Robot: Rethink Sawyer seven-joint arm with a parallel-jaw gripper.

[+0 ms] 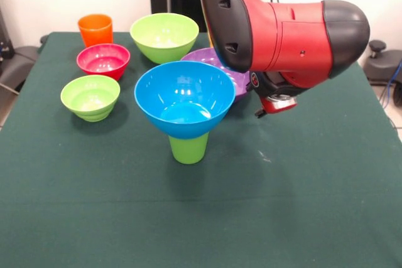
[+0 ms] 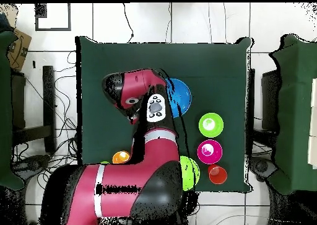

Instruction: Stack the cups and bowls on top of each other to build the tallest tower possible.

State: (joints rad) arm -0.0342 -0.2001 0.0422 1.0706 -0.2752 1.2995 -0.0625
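Cloth (image 1: 301, 205) of dark green covers the table nearest you, bare on this side. Next you meet the tower (image 1: 186, 112): the large blue bowl (image 1: 184, 97) sits upright on an upright yellow-green cup (image 1: 188, 148), and that pair stands just to the left of the claw (image 1: 271, 106) in the front view, a little nearer to you than it. The claw is released, though only a small red and grey part of it shows under the bulky red and black arm (image 1: 282, 32), and from overhead the arm (image 2: 145, 111) covers it altogether, with the blue bowl (image 2: 181, 93) peeping out beside the arm's end. Further left of the claw, well apart from it, you see the small lime green bowl (image 1: 90, 96), and behind that the small red bowl (image 1: 103, 60). Right behind the tower and close against the claw's left side lies the wide purple bowl (image 1: 220, 67), partly hidden by the arm. Further back still stands the large lime green bowl (image 1: 164, 36), and farthest of all, at the far left corner, the orange cup (image 1: 95, 29), both well away from the claw. All the loose bowls rest open side up on the cloth.
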